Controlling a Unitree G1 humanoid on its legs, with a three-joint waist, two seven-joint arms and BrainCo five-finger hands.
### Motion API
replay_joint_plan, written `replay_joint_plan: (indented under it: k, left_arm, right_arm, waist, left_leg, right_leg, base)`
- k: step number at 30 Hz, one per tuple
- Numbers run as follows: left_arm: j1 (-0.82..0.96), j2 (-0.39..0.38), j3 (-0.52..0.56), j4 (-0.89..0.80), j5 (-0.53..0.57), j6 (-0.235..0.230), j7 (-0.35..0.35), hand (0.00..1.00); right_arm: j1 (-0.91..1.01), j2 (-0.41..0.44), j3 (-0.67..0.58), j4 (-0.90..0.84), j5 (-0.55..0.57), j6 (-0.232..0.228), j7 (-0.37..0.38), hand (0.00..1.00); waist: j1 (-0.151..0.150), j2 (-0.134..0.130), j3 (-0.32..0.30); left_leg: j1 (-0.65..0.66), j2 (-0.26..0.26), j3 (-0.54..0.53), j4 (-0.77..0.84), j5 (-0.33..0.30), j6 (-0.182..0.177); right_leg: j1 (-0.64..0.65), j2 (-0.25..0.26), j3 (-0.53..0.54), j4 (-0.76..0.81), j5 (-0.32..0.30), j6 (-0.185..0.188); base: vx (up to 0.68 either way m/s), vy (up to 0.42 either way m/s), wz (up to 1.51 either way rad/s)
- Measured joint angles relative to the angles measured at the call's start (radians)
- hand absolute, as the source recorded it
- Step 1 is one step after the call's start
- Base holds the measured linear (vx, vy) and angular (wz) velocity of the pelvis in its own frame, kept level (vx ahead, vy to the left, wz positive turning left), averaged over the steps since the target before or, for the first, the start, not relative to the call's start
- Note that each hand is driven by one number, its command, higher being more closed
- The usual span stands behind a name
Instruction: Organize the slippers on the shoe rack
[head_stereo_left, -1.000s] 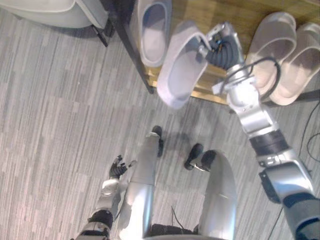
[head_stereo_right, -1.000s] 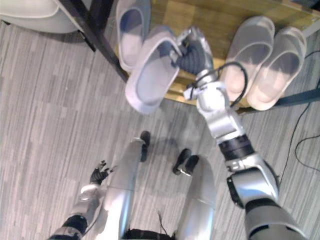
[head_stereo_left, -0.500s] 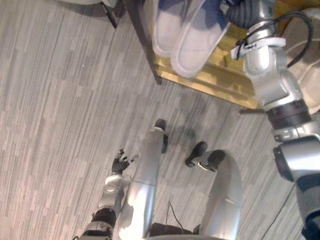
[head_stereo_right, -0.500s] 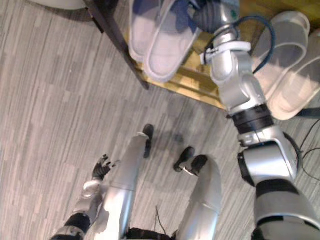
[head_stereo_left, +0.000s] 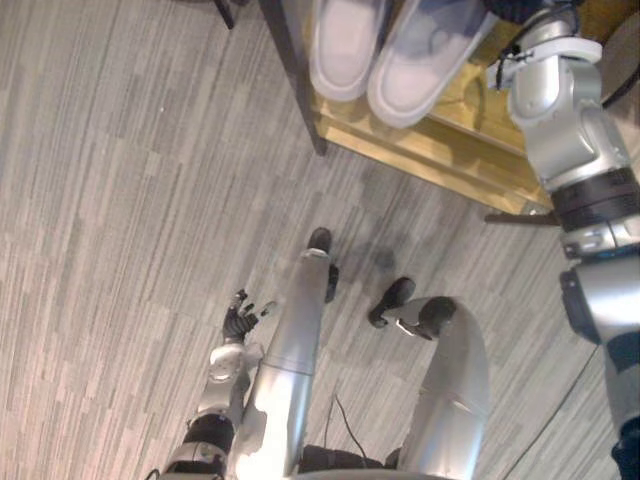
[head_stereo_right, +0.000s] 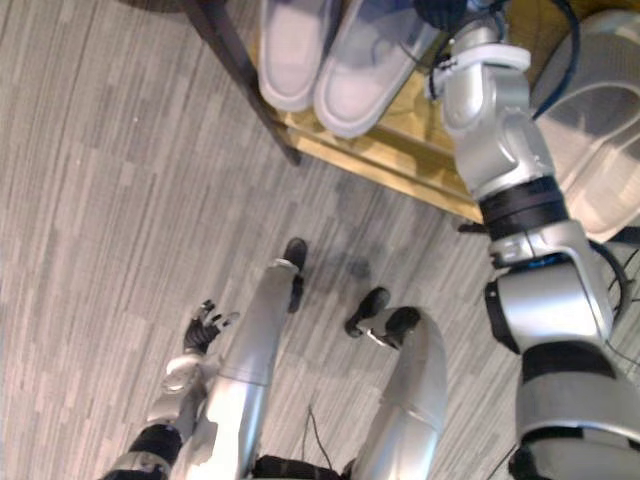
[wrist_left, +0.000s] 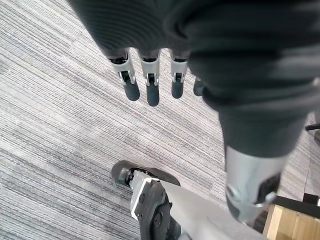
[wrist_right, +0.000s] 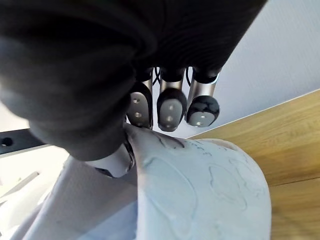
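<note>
1. At the far left I see the grey striped carpet floor (head_stereo_left: 120, 200).
2. My left hand (head_stereo_left: 240, 322) hangs low over that floor, well apart from the rack. In its wrist view the fingers (wrist_left: 151, 90) are straight and relaxed, and they hold nothing.
3. Next comes the shoe rack, a light wooden shelf (head_stereo_left: 440, 150) on a dark metal frame (head_stereo_left: 295, 90).
4. A pale lilac-grey foam slipper (head_stereo_left: 345, 50) lies on the shelf beside the frame's leg, with its rounded heel at the front edge.
5. Just to its right is a second pale lilac-grey foam slipper (head_stereo_left: 425, 65), side by side with the first and close against it. Its heel stops short of the shelf's front edge. I cannot tell whether its sole rests fully on the wood.
6. My right hand (wrist_right: 171, 106) is up at this second slipper's far end. Its wrist view shows the fingers curled over the rim and the thumb underneath, pinching the slipper, with wood showing just past it.
7. Farthest right, a pair of beige open-back slippers (head_stereo_right: 605, 170) lies on the rack, apart from the lilac pair.
</note>
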Motion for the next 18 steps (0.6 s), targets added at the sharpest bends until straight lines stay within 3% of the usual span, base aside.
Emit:
replay_joint_plan:
  k: [1,18]
  left_arm:
    - [0.0,0.0,0.0,-0.001,0.0,-0.001,0.0,0.0]
    - [-0.003,-0.001,-0.003,-0.037,-0.004,-0.004,0.0,0.0]
  right_arm:
    - [-0.001,-0.003,0.0,0.0,0.0,0.0,0.0,0.0]
    - [0.04,-0.001,-0.005,-0.011,0.003,-0.001,-0.018,0.0]
  waist:
    - [0.0,0.0,0.0]
    - [0.0,-0.008,-0.005]
  left_leg:
    - [-0.001,0.0,0.0,0.0,0.0,0.0]
    - [0.009,-0.002,-0.002,-0.001,0.004,-0.006]
  right_leg:
    - [-0.001,0.0,0.0,0.0,0.0,0.0]
    - [0.012,-0.007,-0.007,0.007,-0.007,-0.01]
  base:
    - [-0.04,0.03,0.01]
    - [-0.03,0.035,0.02]
